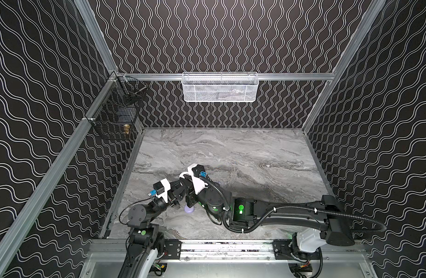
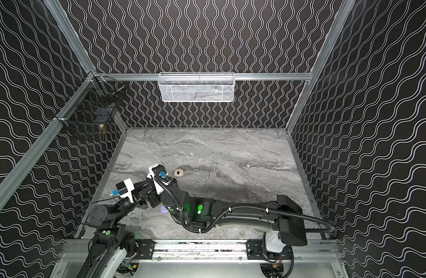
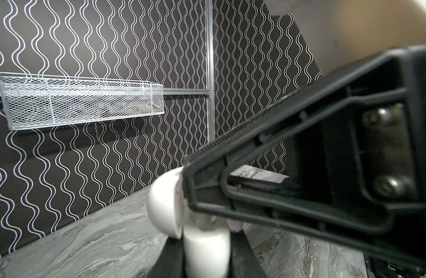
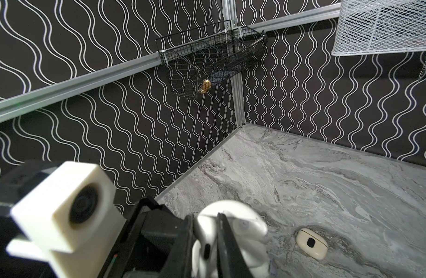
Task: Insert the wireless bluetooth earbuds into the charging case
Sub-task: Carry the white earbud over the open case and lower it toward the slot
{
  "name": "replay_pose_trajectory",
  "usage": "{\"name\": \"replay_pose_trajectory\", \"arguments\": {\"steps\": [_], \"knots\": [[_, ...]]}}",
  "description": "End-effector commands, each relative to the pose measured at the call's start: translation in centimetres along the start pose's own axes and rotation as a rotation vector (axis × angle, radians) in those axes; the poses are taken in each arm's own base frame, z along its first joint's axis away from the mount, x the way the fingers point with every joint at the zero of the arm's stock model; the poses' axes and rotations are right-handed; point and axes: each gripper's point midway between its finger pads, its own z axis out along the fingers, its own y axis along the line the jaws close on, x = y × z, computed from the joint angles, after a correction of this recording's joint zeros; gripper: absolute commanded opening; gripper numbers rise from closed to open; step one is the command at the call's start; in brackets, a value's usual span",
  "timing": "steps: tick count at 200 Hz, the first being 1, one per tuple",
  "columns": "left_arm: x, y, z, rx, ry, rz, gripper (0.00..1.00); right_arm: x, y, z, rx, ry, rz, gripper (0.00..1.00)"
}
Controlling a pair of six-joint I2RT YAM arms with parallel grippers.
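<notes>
up close, glossy white charging case (image 3: 204, 248), lid open

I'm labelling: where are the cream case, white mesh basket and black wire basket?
cream case (image 4: 311, 242): right wrist view, central dark mark.
white mesh basket (image 1: 219, 89): a top view, front wall.
black wire basket (image 1: 113, 120): a top view, front mesh.

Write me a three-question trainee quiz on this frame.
1. True or false: the cream case lies on the table, touched by neither arm.
2. How many baskets hang on the walls?
3. The white case between the arms is: A lid open, B lid shut, C inside a basket.
Key: 1 true; 2 two, one white mesh basket, one black wire basket; 3 A.
</notes>
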Motion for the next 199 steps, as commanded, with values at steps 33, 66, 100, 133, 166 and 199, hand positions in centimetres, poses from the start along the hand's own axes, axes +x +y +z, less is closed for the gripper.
{"name": "replay_pose_trajectory", "arguments": {"steps": [33, 66, 100, 133, 166, 199], "knots": [[-0.8, -0.4, 0.0, 0.017, -0.022, 0.032, 0.0, -1.4, -0.5, -0.2, 0.022, -0.049, 0.014, 0.16], [-0.8, -0.3, 0.0, 0.013, -0.021, 0.03, 0.0, -1.1, -0.5, 0.1, 0.027, -0.045, 0.003, 0.15], [-0.8, -0.2, 0.0, 0.006, -0.022, 0.028, 0.0, -0.7, -0.7, 0.3, 0.04, -0.042, -0.008, 0.15], [-1.0, 0.0, -0.1, -0.013, -0.018, 0.024, 0.0, 0.5, -0.9, 0.3, 0.041, -0.026, -0.013, 0.14], [-1.2, 0.1, -0.1, -0.02, -0.02, 0.021, 0.0, 1.5, -1.4, -0.3, 0.034, -0.025, -0.02, 0.13], [-1.5, 0.0, -0.1, -0.019, -0.023, 0.021, 0.0, 2.2, -1.9, -0.5, 0.046, -0.023, -0.034, 0.13]]}}
